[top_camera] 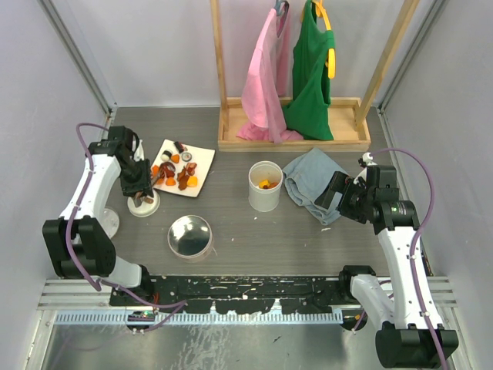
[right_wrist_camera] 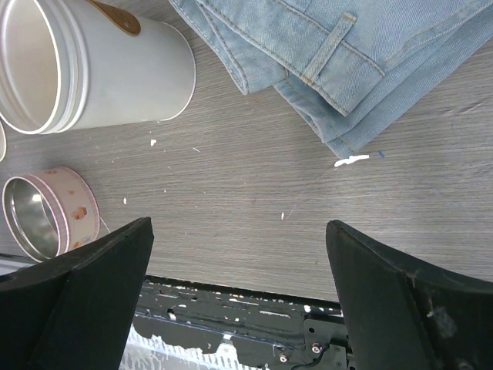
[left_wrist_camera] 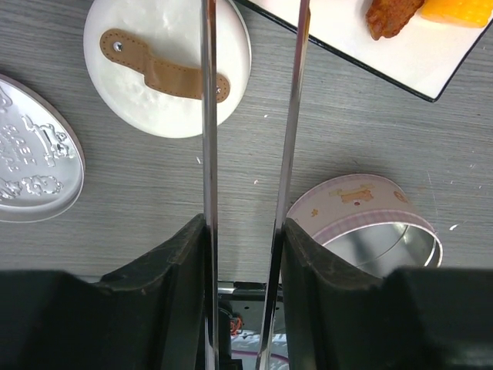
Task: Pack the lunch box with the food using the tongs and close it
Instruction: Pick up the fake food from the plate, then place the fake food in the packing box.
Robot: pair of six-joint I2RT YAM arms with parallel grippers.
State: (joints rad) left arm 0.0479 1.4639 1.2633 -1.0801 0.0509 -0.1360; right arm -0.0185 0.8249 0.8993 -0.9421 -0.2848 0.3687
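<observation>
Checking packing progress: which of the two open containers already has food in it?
The tall white canister beside the jeans; orange pieces show inside. The low metal tin is empty.

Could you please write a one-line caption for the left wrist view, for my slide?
Left gripper holding the tongs over a white lid, beside the plate of food.

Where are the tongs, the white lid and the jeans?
tongs (left_wrist_camera: 208, 139): left wrist view, on the left metal arm.
white lid (left_wrist_camera: 154, 69): left wrist view, on its brown strap.
jeans (right_wrist_camera: 385, 54): right wrist view, on the folded denim.
</observation>
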